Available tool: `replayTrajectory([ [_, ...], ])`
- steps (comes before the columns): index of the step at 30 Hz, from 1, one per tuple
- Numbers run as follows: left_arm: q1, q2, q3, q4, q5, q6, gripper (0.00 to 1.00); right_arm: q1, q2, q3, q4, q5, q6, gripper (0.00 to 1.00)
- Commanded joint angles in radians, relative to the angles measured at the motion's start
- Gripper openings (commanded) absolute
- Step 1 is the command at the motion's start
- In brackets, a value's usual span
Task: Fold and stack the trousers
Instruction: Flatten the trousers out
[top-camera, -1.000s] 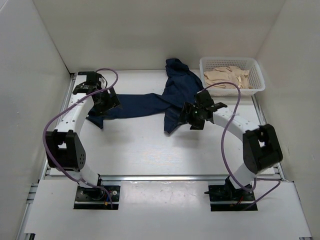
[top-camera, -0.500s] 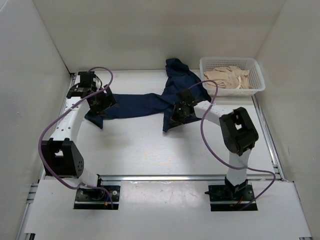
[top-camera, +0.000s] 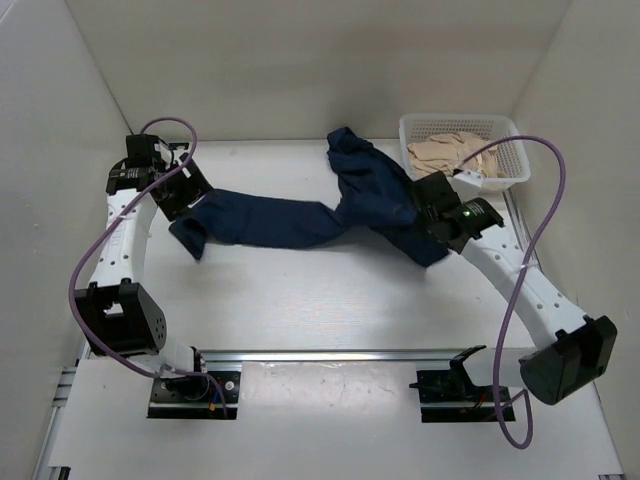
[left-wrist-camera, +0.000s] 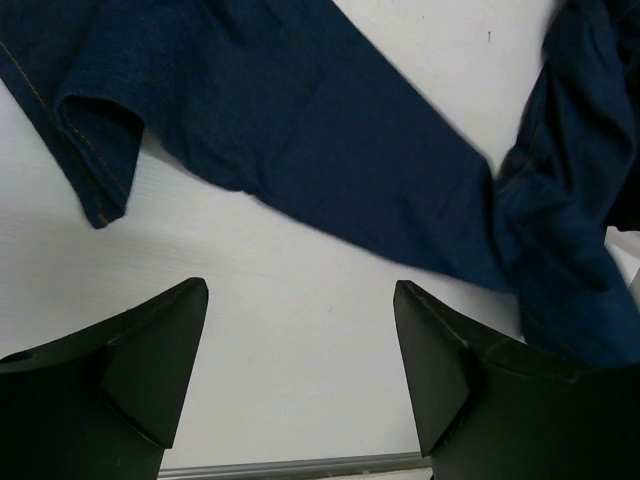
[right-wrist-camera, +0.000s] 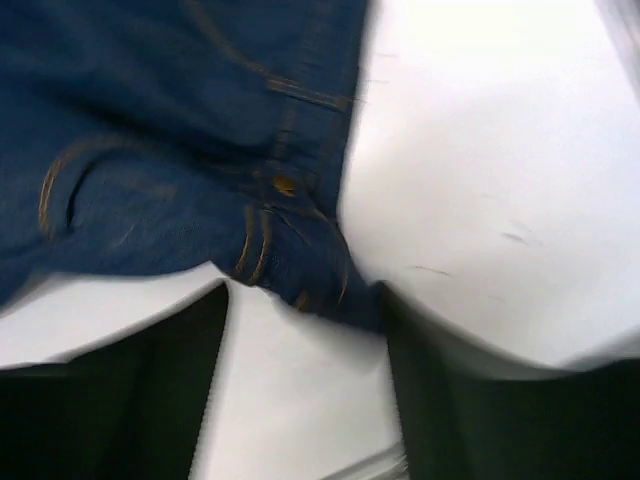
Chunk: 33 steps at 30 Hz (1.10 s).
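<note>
Bright, even light; motion blur smears the trousers (right-wrist-camera: 190, 150) in the right wrist view.

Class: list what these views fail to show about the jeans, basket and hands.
- Top view: the right hand is hidden under its wrist, so any grip on the jeans is unclear.
- Right wrist view: blur smears the fingers.
- Left wrist view: frame edges cut off the jeans.
- Basket, top view: cloth too bunched to identify.
</note>
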<state>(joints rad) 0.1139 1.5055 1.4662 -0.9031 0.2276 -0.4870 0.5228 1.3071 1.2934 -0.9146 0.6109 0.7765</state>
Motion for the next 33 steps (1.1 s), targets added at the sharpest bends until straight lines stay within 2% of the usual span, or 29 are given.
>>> replayTrajectory([
  [1,0.003,0.03,0.029,0.001,0.041,0.011,0.86,-0.01,-0.017,-0.063,-0.216,0.227,0.115,0.76],
  [4,0.003,0.073,0.039,0.001,0.041,0.002,0.85,-0.01,-0.045,-0.063,-0.216,0.205,0.133,0.74],
  [6,0.003,0.097,0.051,0.001,0.041,0.002,0.81,-0.01,-0.074,-0.063,-0.17,0.156,0.124,0.63],
  [7,0.003,0.107,0.06,0.001,0.041,0.002,0.78,-0.024,-0.083,-0.063,-0.132,0.111,0.074,0.53],
  [9,0.003,0.137,0.088,0.001,0.03,0.002,0.7,-0.067,-0.097,-0.081,-0.067,-0.086,0.058,0.41],
  [11,-0.006,0.157,0.109,0.001,0.021,0.002,0.66,-0.154,-0.124,-0.161,0.037,-0.262,0.058,0.37],
  [12,-0.006,0.173,0.109,0.001,0.021,0.002,0.66,-0.193,-0.156,-0.205,0.078,-0.366,0.07,0.37],
  [13,-0.006,0.173,0.109,0.001,0.012,0.002,0.66,-0.228,-0.176,-0.256,0.182,-0.567,0.09,0.4],
  [14,-0.006,0.182,0.099,0.001,0.001,0.002,0.66,-0.294,-0.221,-0.364,0.23,-0.647,0.105,0.53],
  [16,-0.006,0.194,0.077,0.001,-0.013,0.002,0.78,-0.389,-0.259,-0.462,0.346,-0.779,0.138,0.72],
  [17,-0.006,0.205,0.054,0.001,-0.022,0.002,0.81,-0.418,-0.281,-0.529,0.371,-0.865,0.138,0.76],
  [20,-0.006,0.229,0.023,0.01,-0.013,0.002,0.9,-0.513,-0.281,-0.585,0.427,-0.937,0.138,0.84],
  [25,-0.006,0.323,0.04,0.033,0.001,-0.027,0.91,-0.661,-0.174,-0.62,0.528,-1.057,0.107,0.84],
  [30,-0.006,0.357,0.104,0.033,-0.023,-0.036,0.94,-0.684,-0.027,-0.585,0.594,-1.068,0.075,0.84],
  [31,-0.006,0.381,0.129,0.033,-0.042,-0.045,0.96,-0.693,0.0,-0.57,0.594,-1.068,0.075,0.84],
  [32,-0.006,0.393,0.144,0.033,-0.042,-0.045,0.99,-0.693,0.056,-0.557,0.611,-1.077,0.075,0.82],
  [33,-0.006,0.41,0.163,0.018,-0.054,-0.045,0.99,-0.693,0.085,-0.557,0.632,-1.077,0.084,0.75],
])
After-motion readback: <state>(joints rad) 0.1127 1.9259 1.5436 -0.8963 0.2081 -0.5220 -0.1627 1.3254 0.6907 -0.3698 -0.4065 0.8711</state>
